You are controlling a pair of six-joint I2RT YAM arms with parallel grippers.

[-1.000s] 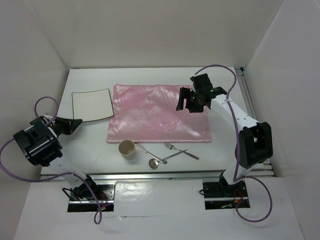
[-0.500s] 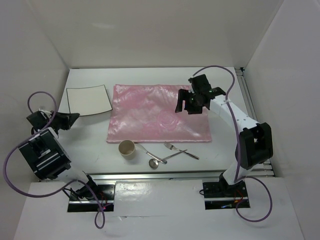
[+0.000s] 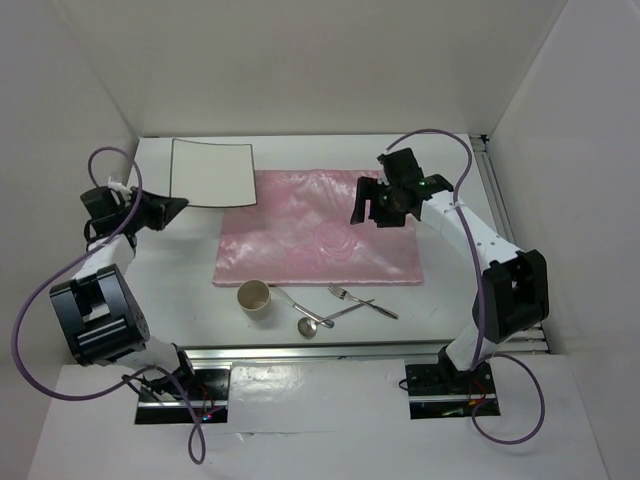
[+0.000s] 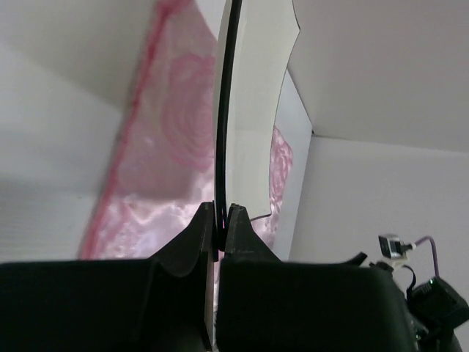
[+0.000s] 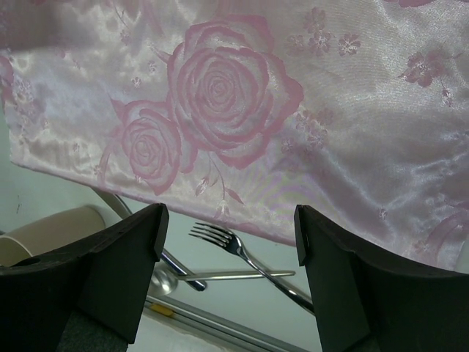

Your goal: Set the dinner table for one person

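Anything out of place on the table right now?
The cutlery lies in a crossed pile beside the cup, off the pink cloth. The plate is pinched at its edge by the left gripper, overlapping the cloth's far left corner in the top view.

A white back wall [image 3: 320, 70], left wall [image 3: 50, 100] and right wall [image 3: 590, 200] box in the white table [image 3: 180, 290]. A white ledge [image 3: 320, 410] lies in front. The light is soft and even.

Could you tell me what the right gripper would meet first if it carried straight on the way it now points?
Most likely the pink cloth, near its front edge; the right gripper is open above it. The fork lies just beyond, so depth leaves some doubt.
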